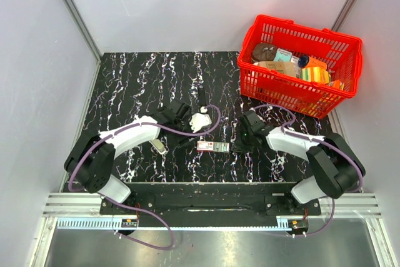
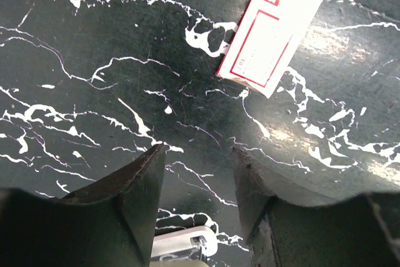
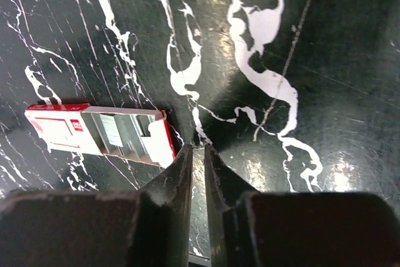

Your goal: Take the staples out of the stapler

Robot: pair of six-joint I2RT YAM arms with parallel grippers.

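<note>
A short beige-silver piece, the stapler as far as I can tell, lies on the black marble table (image 1: 131, 85) left of the small red-and-white box. I cannot pick out a loose strip of staples. My left gripper (image 1: 187, 134) hovers over the table with its jaws open and empty (image 2: 198, 151). My right gripper (image 1: 237, 144) is low over the table by the open end of the small red-and-white box (image 1: 212, 146). Its jaws are almost together with nothing between them (image 3: 197, 149). The stapler shows in part in the left wrist view.
The red-and-white box (image 3: 100, 130) lies open with grey strips inside, and also shows in the left wrist view (image 2: 269, 32). The short beige-silver stapler (image 1: 160, 147) lies left of it. Its whitish end with metal (image 2: 184, 248) shows under the left fingers. A red basket (image 1: 340, 45) of goods stands far right.
</note>
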